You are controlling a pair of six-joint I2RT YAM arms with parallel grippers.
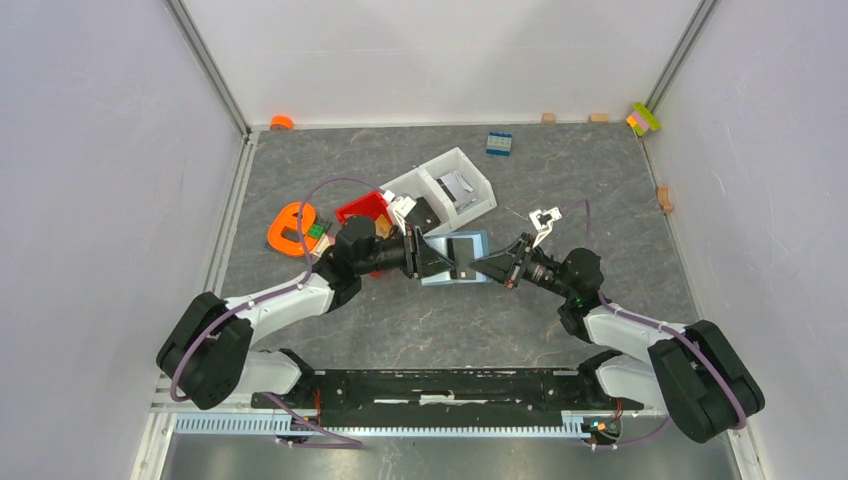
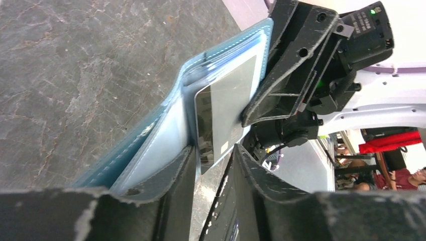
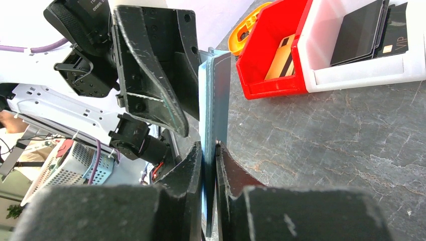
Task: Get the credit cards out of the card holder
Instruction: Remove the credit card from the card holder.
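Pinching one leaf of the open holder (image 2: pixel 155 145) edge-on, the right claw (image 3: pixel 210 148) is clenching on it over the surface (image 2: pixel 75 60), one finger pressing flat on the card (image 2: pixel 226 95) that is poking out of a pocket. The left claw (image 2: pixel 213 147) is standing released, its jaws parted, with the card's lower corner sitting loosely in the gap and the holder's other leaf lying outside one finger. Both claws are meeting mid-surface with the holder between them, near the red bin (image 3: pixel 271 85) where a tan card (image 3: pixel 281 55) is lying. The card is looking thin, stiff and glossy, so probably slippery. The holder is looking soft and floppy, likely to bend or follow a pull. Gripping the exposed corner flat across both faces and pulling along the pocket seems the safest hold, with the right claw anchoring the leaf only. Its finger on the card may be trapping it.
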